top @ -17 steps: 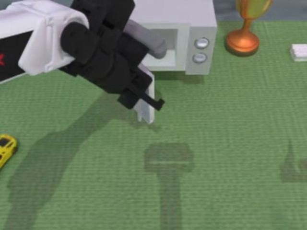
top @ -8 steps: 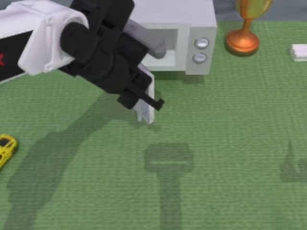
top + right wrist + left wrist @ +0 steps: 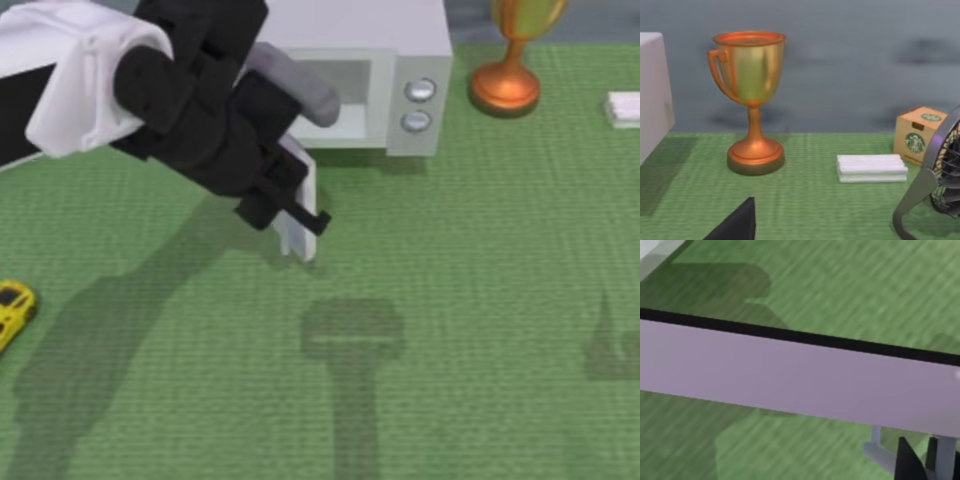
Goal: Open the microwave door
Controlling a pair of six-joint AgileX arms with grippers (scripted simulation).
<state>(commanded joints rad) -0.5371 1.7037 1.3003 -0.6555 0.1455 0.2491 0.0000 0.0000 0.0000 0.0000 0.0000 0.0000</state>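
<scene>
The light grey microwave [image 3: 400, 30] stands at the back centre, its two silver knobs [image 3: 420, 92] facing front. The microwave door [image 3: 300, 240] is swung out toward the front, and the cavity [image 3: 345, 95] is exposed. My left gripper [image 3: 305, 215] is at the door's free edge, shut on its handle. In the left wrist view the door [image 3: 790, 375] runs across as a pale band, with the handle bar [image 3: 880, 452] beside my black fingertips [image 3: 907, 462]. My right arm is outside the top view; only a dark tip of the right gripper [image 3: 740, 225] shows in its wrist view.
A gold trophy [image 3: 507, 70] stands right of the microwave, with a white folded block [image 3: 625, 108] further right. A yellow toy car [image 3: 12, 310] lies at the left edge. The right wrist view also shows a small carton [image 3: 917, 135] and a fan [image 3: 940, 185].
My left gripper has shifted slightly left and toward the front, and the door has swung a little wider with it.
</scene>
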